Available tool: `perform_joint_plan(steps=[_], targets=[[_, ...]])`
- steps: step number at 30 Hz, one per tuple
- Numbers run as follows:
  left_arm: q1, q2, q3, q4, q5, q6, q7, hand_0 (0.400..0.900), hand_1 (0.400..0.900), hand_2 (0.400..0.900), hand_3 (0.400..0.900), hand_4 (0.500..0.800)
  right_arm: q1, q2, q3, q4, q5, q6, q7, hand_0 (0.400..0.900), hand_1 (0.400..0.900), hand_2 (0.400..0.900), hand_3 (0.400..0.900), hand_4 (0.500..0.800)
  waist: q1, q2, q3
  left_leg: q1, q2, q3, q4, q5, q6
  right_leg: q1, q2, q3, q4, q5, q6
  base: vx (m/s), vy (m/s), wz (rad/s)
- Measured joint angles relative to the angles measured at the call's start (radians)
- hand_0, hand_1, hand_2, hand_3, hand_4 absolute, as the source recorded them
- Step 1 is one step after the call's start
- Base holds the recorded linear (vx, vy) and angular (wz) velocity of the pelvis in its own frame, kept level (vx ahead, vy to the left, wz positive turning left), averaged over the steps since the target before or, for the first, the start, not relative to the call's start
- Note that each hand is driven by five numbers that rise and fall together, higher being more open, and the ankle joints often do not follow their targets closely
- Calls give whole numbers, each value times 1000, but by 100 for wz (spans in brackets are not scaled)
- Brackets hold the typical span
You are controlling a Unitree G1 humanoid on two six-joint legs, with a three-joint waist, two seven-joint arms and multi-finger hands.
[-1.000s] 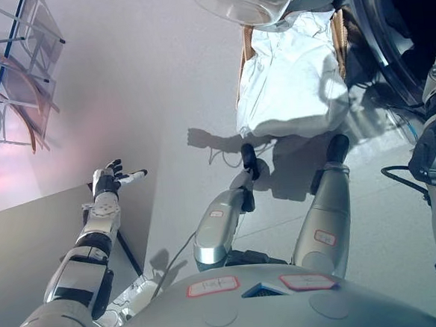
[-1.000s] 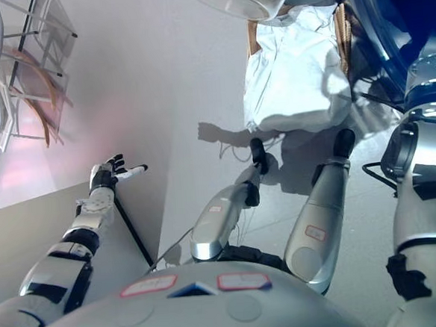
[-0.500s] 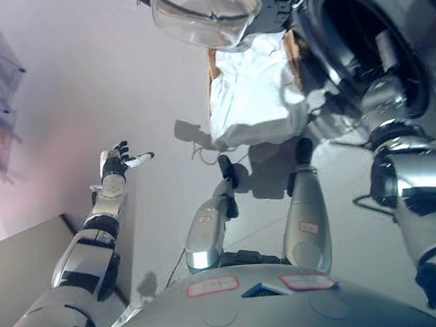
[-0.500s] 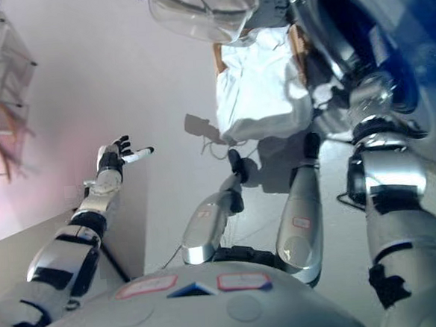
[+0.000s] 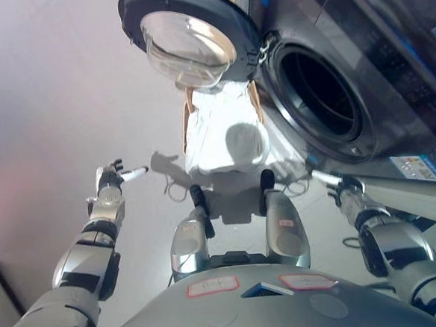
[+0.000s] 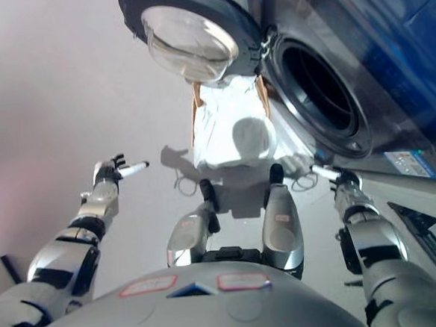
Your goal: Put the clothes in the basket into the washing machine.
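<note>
White clothes [image 5: 224, 137] fill the basket [image 5: 187, 121] under the washing machine's [image 5: 332, 88] open door [image 5: 186, 31]. The right hand [image 5: 339, 189], at their four o'clock, has withdrawn from the drum, fingers loosely spread, empty. The left hand [image 5: 114, 177] stays open at eight o'clock.

Silver-grey arms end in hands with dark fingers and white thumbs.

The right hand [image 5: 338, 187], hidden near the washing machine [image 5: 362, 86] drum before, is now pulled out and hangs open below the drum opening. The camera has also turned right.
</note>
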Motion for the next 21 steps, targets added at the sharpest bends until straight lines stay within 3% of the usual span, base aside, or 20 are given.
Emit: perform_joint_plan(steps=[5, 10, 14, 21], targets=[[139, -73, 5, 42, 50, 13, -30, 900, 900, 900, 900, 800, 161, 28, -6, 4, -182, 13, 6, 900, 900, 900, 900, 800, -20, -27, -113, 86, 2, 3, -42, -21, 4, 126, 13, -2, -139, 47, 18, 58, 21, -10], [197, -140, -58, 87, 201, 42, -69, 900, 900, 900, 900, 800, 240, 100, -5, 4, -286, 26, 8, 900, 900, 900, 900, 800, -46, -49, -170, 150, -4, 22, -56, -40, 15, 213, 13, 9, -227, 74, 28, 45, 6, -16], [202, -164, -101, 86, 241, 49, -94, 900, 900, 900, 900, 800, 274, 116, -4, 4, -322, 28, 23, 900, 900, 900, 900, 800, -56, -31, -187, 181, -12, 33, -51, -57, 18, 249, 9, 20, -243, 78, 30, 33, -5, -16], [207, -171, -102, 75, 281, 49, -96, 900, 900, 900, 900, 800, 301, 113, -6, -1, -322, 31, 35, 900, 900, 900, 900, 800, -71, -4, -205, 208, -13, 53, -51, -65, 16, 284, 13, 39, -279, 97, 38, 8, -14, -10]])
